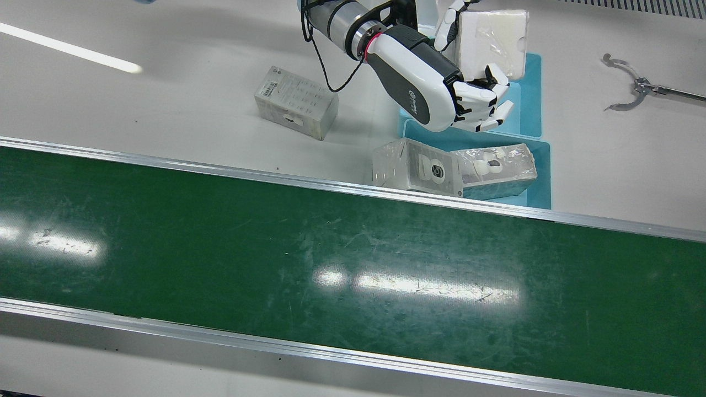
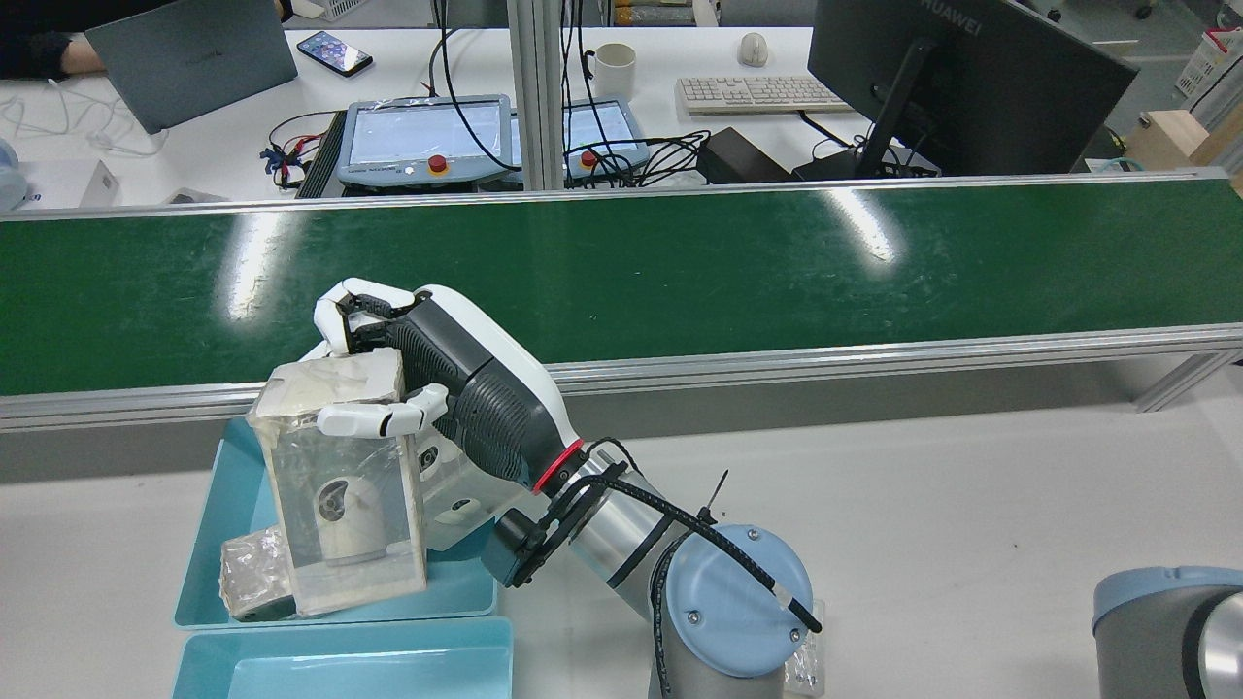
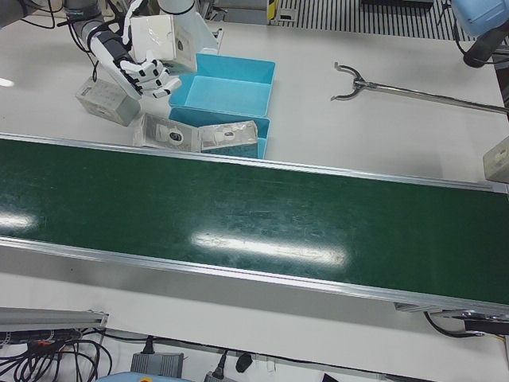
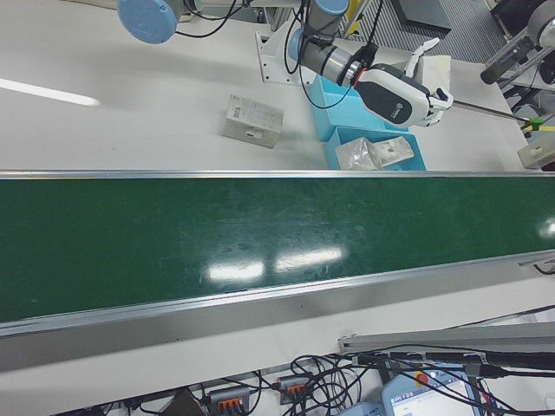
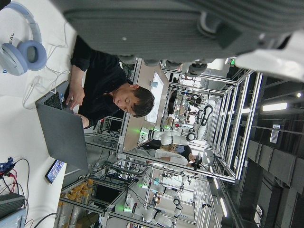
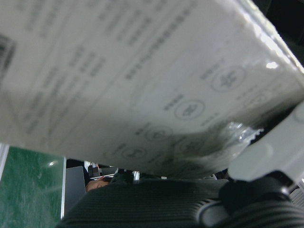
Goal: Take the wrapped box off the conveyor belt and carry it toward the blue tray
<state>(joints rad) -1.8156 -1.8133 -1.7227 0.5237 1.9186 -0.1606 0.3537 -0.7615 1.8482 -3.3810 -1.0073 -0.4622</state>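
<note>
My right hand is shut on the wrapped box, a white carton in clear film. It holds the box in the air, off the belt, over the far end of the blue trays. In the rear view the box stands upright in the right hand, fingers over its top and a thumb across its face. Its printed side fills the right hand view. My left hand shows only as a dark palm and fingertips with nothing between them.
The green conveyor belt carries nothing. Two wrapped boxes lie at the tray nearest the belt, and another sits on the white table. A metal claw tool lies to the right. A person sits at a laptop.
</note>
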